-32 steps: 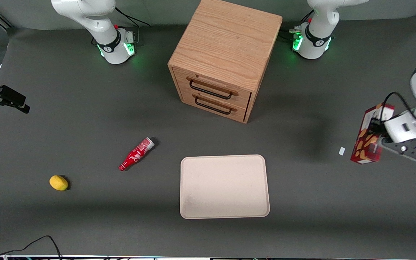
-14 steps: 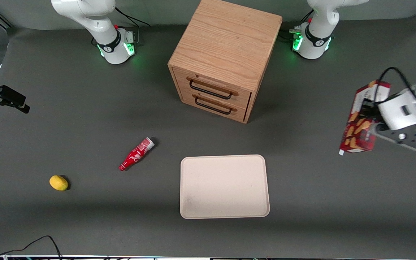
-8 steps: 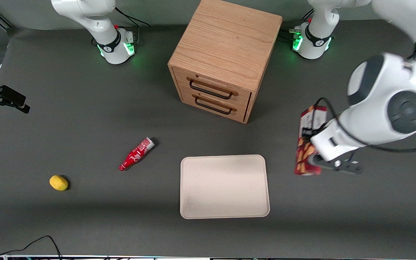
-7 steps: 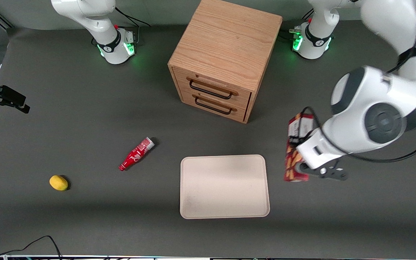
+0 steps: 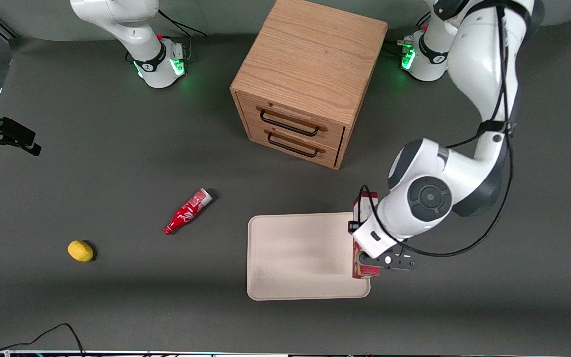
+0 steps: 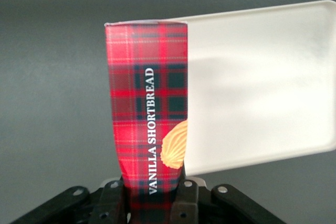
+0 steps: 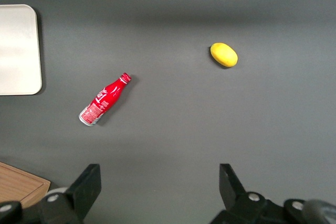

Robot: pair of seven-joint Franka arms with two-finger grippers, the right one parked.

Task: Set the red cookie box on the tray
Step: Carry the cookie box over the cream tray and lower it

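The red cookie box (image 5: 365, 204) is dark red plaid with tan cookie pictures. My left gripper (image 5: 366, 252) is shut on the middle of it, and my wrist hides most of it in the front view. The box hangs over the cream-beige tray (image 5: 300, 255), at the tray's edge toward the working arm's end. In the left wrist view the box (image 6: 149, 103) runs out from my gripper (image 6: 152, 205), clamped between two black fingers (image 6: 186, 203), and overlaps the rim of the tray (image 6: 262, 87). I cannot tell whether the box touches the tray.
A wooden two-drawer cabinet (image 5: 310, 79) stands farther from the front camera than the tray. A red bottle (image 5: 187, 211) lies on the table toward the parked arm's end, and a yellow lemon (image 5: 80, 251) lies farther that way. Both show in the right wrist view: the bottle (image 7: 103, 99) and the lemon (image 7: 224, 55).
My gripper lifted the box at the working arm's end of the table and carried it sideways toward the tray. It now holds the box over the tray's edge.
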